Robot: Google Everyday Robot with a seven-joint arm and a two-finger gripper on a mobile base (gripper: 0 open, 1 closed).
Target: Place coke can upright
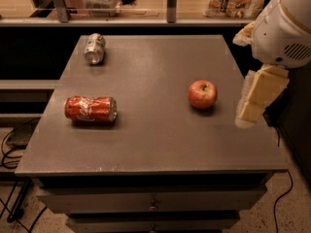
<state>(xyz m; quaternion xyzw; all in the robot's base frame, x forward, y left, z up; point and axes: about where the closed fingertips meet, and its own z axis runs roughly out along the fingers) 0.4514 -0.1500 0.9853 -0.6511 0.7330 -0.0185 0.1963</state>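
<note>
Worried mostly about rolling here. Looking at a coke can (91, 109) flat on its side on the left part of the counter (155, 149), near the left edge, so could easily nudge it off-centre and send it rolling toward the front or back, maybe right off. Also facing a long reach: seeing the claw (245, 116) hanging over the right edge of the counter, just beside the apple (202, 94) and well apart from the coke can. Can't tell if the claw is apart or together from this angle, but doesn't seem to be carrying anything. Could clip the apple on the way across and knock it loose. Could also go for the wrong target, given the silver can (94, 48) lying at the back left corner. As for looks: red with white script, silver end pointing right, a bit crumpled along the body. Guessing at a squishy, slippery grip on those dented walls, and maybe a wobbly stand once tipped up.
</note>
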